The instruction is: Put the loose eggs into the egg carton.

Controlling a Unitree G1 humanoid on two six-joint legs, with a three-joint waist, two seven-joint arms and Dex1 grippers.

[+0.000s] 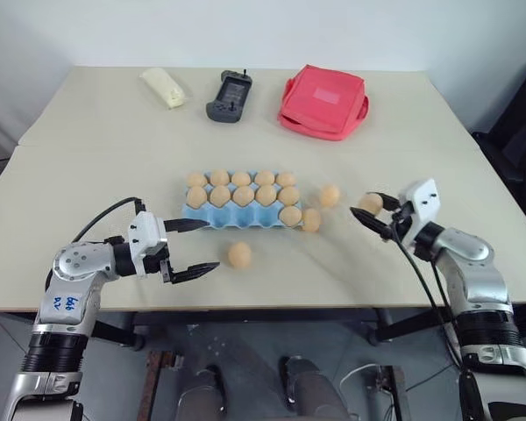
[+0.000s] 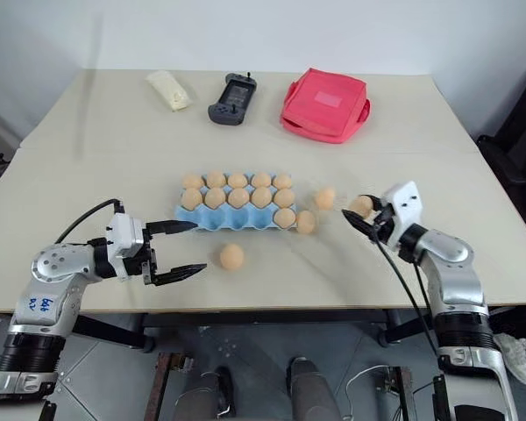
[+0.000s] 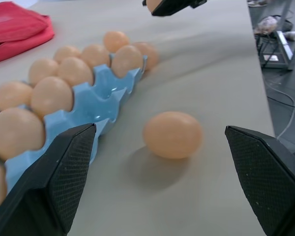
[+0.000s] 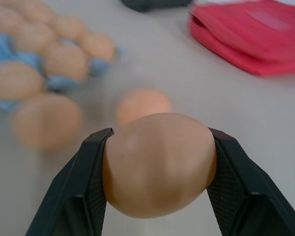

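Between my fingers: my right pincer (image 4: 157, 167) is clenched on one egg (image 4: 158, 164), held just above the tabletop (image 1: 88, 175), off the right end of the egg carton (image 1: 212, 219).
Left pincer: my left pincer (image 1: 195, 245) is released, jaws spread wide and holding nothing, with its upper finger just beside the carton's near left corner.
Nearest loose egg: one egg (image 1: 239, 254) lies on the tabletop in front of the carton, just right of my left fingertips, apart from them.
Other loose eggs: one (image 1: 311, 220) rests against the carton's right end, another (image 1: 330, 195) lies a little farther right, between the carton and my right pincer.
Carton: light blue, lidless, eleven eggs seated in its cups; the near left cups stand empty.
In the way: the egg beside the carton's right end and the one right of it lie between my held egg and the carton.
Far edge: a pale wrapped packet (image 1: 163, 88), a dark handheld device (image 1: 230, 96) and a red pouch (image 1: 323, 102), one of each, well apart from the carton.
Count: four eggs outside the carton.
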